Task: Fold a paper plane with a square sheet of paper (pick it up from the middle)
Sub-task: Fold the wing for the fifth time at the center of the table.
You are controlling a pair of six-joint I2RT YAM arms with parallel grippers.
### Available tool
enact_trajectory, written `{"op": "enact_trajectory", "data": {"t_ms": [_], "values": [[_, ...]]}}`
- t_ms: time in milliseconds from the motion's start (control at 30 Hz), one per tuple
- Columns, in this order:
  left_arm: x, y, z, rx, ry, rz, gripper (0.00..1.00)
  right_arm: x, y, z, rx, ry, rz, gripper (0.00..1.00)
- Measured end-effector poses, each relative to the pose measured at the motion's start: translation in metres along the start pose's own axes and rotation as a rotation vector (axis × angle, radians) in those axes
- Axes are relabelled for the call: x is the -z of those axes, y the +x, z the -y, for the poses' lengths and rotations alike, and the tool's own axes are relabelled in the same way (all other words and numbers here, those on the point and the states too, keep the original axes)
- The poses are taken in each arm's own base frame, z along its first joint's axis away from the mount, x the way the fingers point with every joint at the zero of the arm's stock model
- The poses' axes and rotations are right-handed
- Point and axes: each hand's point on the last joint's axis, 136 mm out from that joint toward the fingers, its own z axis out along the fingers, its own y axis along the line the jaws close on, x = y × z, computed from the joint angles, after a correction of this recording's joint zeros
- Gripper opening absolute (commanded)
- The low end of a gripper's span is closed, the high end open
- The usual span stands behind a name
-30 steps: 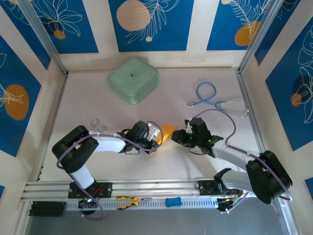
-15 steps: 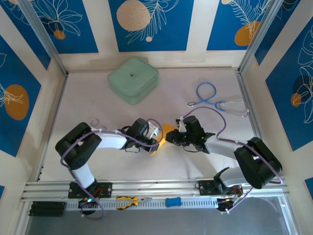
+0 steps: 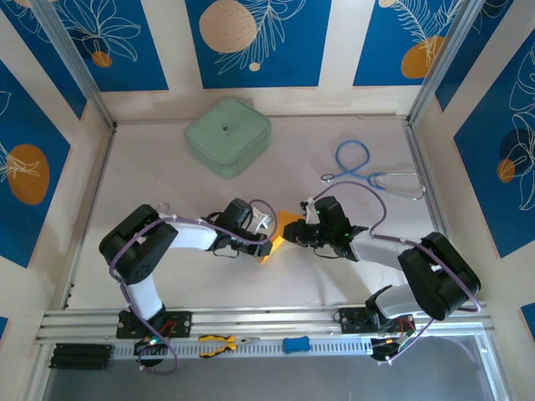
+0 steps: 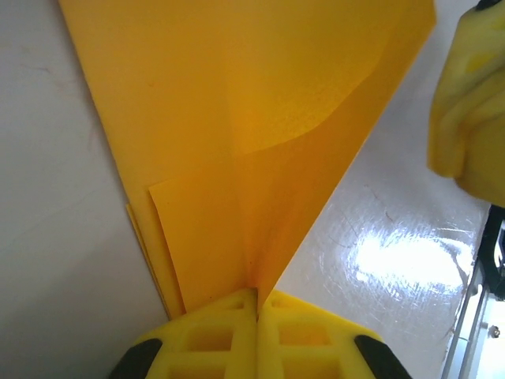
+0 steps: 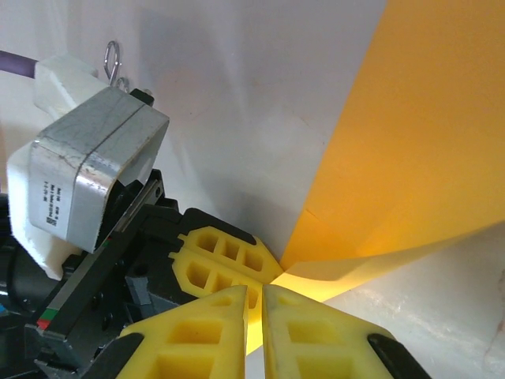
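The orange-yellow sheet of paper (image 3: 287,220) is folded into a pointed, layered shape at the table's middle. My left gripper (image 3: 269,243) is shut on its narrow end; in the left wrist view the folded layers (image 4: 237,118) fan away from the closed yellow jaws (image 4: 258,298). My right gripper (image 3: 288,235) meets it tip to tip from the right. In the right wrist view its jaws (image 5: 254,300) stand almost together, with a loose flap of the paper (image 5: 426,142) passing beyond their tips. The left gripper's fingers (image 5: 225,253) lie just beyond.
A mint-green case (image 3: 227,136) sits at the back left. A blue-tubed stethoscope (image 3: 359,167) lies at the back right. Yellow-handled pliers (image 3: 219,342) and a small blue object (image 3: 295,343) rest on the front rail. Side walls fence in the table.
My right gripper has moved left up to the paper and narrowed its jaws just short of the flap. The left arm has shifted slightly and still grips the paper.
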Motion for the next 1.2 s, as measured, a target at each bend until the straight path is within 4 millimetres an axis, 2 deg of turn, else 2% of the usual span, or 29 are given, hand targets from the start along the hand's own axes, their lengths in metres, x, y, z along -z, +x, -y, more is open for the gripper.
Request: {"op": "enact_trajectory", "data": {"t_ms": [300,433,633,1200], "values": [[-0.001,-0.002,0.001,0.023,0.008,-0.003,0.0,0.001,-0.002,-0.001,0.001,-0.007,0.013,0.13],[-0.001,-0.003,0.0,0.028,0.007,0.0,0.0,0.01,-0.003,0.006,-0.003,0.028,0.061,0.12],[0.001,-0.006,-0.002,0.048,0.007,0.011,0.0,0.02,-0.008,-0.002,0.027,0.016,0.108,0.12],[0.0,-0.006,-0.002,0.088,0.034,0.005,0.0,-0.004,0.008,0.009,0.014,0.02,0.012,0.11]]}}
